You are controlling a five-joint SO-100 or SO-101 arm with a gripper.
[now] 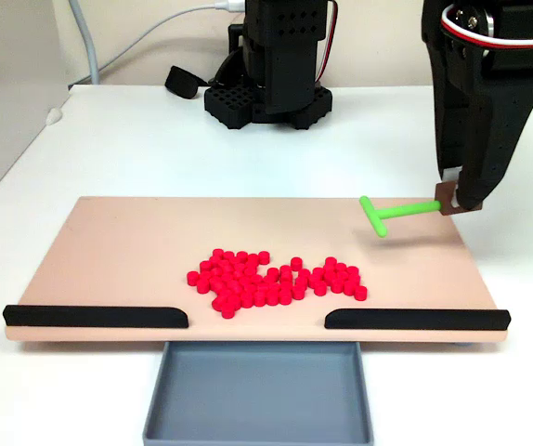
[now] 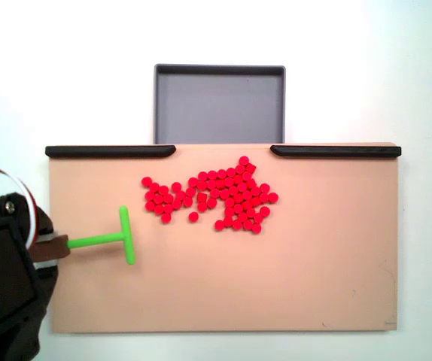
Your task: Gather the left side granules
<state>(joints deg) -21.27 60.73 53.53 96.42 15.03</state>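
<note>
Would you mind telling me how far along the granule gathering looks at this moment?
Done: the granules already lie bunched mid-board, though the pile is loose with a few strays on its edge. In hand: the gripper holds the green T-shaped pusher by its stem, bar well clear of the pile. Left: sweeping them; the grey tray holds none yet.

**Matte black arm, perforated base**

The arm (image 1: 478,88) is matte black printed plastic with angular panels. Its base (image 1: 265,100) is a black block patterned with small round holes. Red, white and black wires loop near the top joint. A screw head glints on the housing (image 2: 9,204).
</note>
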